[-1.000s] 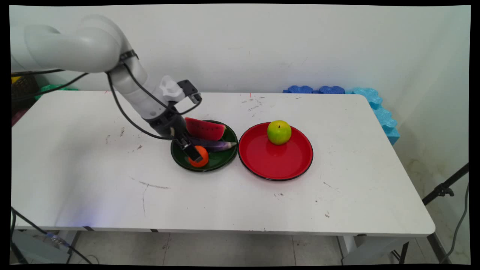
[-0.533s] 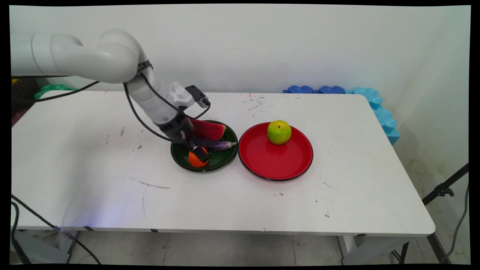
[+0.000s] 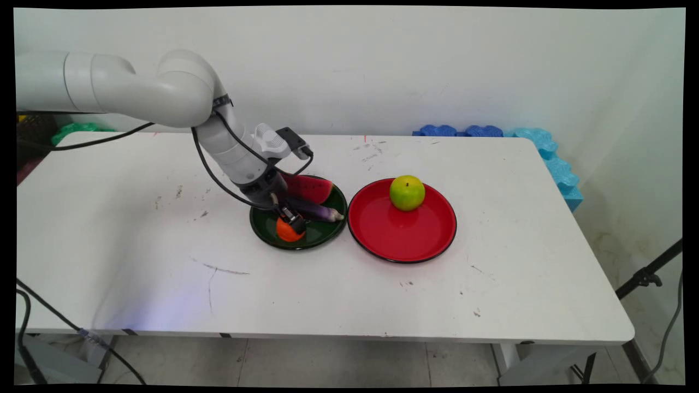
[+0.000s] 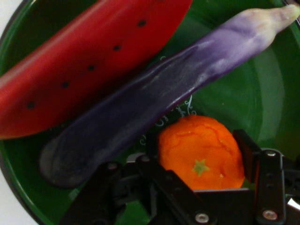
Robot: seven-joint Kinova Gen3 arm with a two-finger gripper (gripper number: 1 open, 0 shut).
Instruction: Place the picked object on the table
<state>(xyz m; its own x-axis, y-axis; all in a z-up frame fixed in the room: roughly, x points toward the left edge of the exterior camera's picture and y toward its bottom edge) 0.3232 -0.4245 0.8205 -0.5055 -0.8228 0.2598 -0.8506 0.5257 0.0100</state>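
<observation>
1. Gripper [image 4: 201,154] is down in the green plate [image 3: 322,232], fingers either side of the orange [image 4: 199,150]. One finger [image 4: 247,152] sits at the orange's side, the other is against its opposite side. Jaws are closed in around the fruit, about as wide as the orange; real clamping pressure can't be confirmed.
2. Orange [image 3: 287,231] rests at the green plate's near-left part, stem mark facing the hand camera.
3. Purple eggplant [image 4: 154,98] lies just beside the orange, running across the plate's middle, pale tip toward the red plate [image 3: 382,234]. Eggplant and orange look close to touching; can't tell for sure.
4. Watermelon slice [image 4: 89,56] lies behind the eggplant on the far side of the green plate, alongside it.
5. Green plate sits around the middle of the counter [image 3: 136,245], slightly toward the far edge.
6. Red plate is just beside the green one on the side toward the counter's right edge, rims nearly touching.
7. Green apple [image 3: 407,192] sits on the red plate's far part, well apart from the gripper.
8. Blue foam pieces [image 3: 540,144] sit past the counter's far right corner, against the wall.
</observation>
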